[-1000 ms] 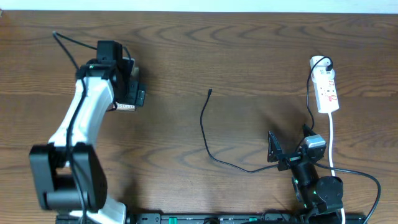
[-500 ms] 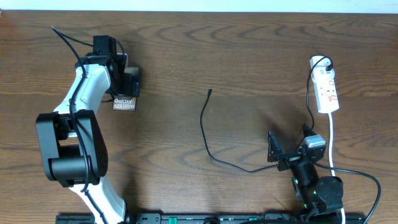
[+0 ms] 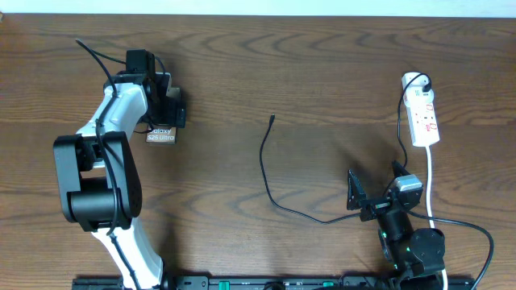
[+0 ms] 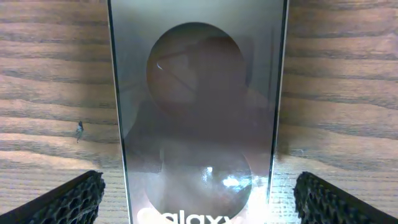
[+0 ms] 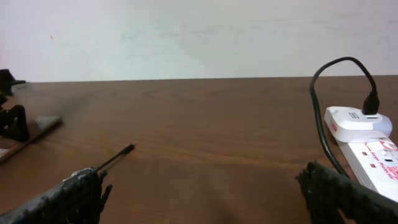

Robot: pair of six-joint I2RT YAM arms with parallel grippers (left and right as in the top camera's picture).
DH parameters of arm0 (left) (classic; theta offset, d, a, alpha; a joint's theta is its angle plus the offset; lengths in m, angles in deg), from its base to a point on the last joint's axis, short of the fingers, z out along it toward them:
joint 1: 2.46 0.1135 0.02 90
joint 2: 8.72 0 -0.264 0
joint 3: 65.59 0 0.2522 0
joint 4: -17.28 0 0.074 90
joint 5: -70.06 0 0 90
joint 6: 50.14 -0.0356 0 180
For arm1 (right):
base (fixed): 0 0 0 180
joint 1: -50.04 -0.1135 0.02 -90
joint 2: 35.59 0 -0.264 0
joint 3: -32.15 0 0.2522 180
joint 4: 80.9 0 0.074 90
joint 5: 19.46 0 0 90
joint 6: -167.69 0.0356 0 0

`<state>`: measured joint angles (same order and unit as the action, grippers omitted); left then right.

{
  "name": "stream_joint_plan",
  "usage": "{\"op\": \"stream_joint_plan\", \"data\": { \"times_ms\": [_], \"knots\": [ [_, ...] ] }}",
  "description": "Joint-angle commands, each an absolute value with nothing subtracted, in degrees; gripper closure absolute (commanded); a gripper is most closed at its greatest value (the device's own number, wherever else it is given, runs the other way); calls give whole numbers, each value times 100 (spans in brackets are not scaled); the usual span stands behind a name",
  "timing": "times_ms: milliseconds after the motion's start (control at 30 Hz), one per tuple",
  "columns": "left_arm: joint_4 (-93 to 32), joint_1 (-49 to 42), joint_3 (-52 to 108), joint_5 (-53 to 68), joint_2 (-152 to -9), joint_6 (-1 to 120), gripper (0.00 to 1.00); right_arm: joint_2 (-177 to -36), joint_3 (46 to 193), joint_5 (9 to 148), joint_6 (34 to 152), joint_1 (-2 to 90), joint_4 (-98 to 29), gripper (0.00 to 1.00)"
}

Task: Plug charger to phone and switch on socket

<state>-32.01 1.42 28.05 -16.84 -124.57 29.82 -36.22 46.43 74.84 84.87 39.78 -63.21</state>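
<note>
Overhead view: the left gripper (image 3: 165, 113) sits over the far end of the phone (image 3: 161, 134) on the left side of the table (image 3: 322, 64); only the phone's near end, with white lettering, shows from above. Left wrist view: jaws spread wide, fingertips (image 4: 68, 199) one on each side of the phone and clear of its edges. The phone lies flat on the wood, not gripped. The charger (image 3: 264, 173) lies mid-table, well apart from the phone, plug tip pointing to the far edge. Its cable curves past the right gripper (image 3: 377, 184) and up to a white adapter block (image 3: 414, 80) at the far end of the socket (image 3: 425, 117), far right. The right gripper is raised near the front edge, jaws spread, holding nothing. Switch position: cannot tell.
</note>
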Motion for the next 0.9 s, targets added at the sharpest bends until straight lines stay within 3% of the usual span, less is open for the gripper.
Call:
{"op": "stream_joint_plan", "data": {
  "times_ms": [0,867],
  "knots": [
    [-3192,133,2910,-1634,-12457,3078,2,-3591,4623,7519,8537,3949,-6313,1],
    [-2934,133,2903,-1654,-13063,3117,2,-3591,4623,7519,8537,3949,-6313,1]
  ]
}}
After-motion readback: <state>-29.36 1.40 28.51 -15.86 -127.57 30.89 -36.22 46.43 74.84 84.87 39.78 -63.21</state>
